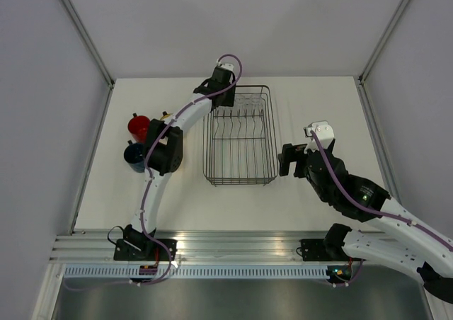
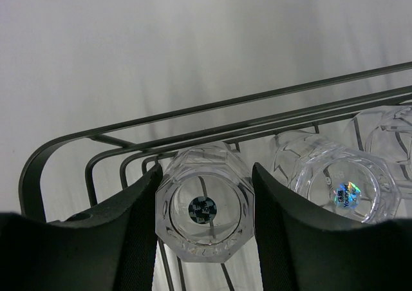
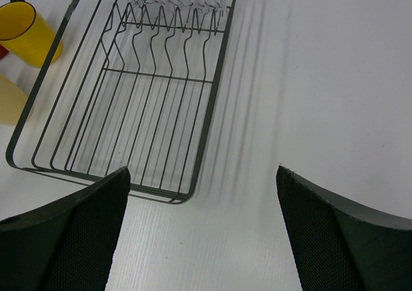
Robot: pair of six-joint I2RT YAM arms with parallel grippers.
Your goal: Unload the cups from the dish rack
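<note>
Pinching a clear tumbler [image 2: 205,210], left jaws; right jaws wide.

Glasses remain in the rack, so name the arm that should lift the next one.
Left. The left gripper is shut on a tumbler in the rack; the right gripper hangs open over the table beside it.

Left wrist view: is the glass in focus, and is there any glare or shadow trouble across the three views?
Left wrist: the nearest glass is sharp, with bright glints on its facets and a rainbow glint on its neighbour. Right wrist: the rack throws soft striped shadows on the table; the fingers are near-black. Top: even light, no glare.
</note>
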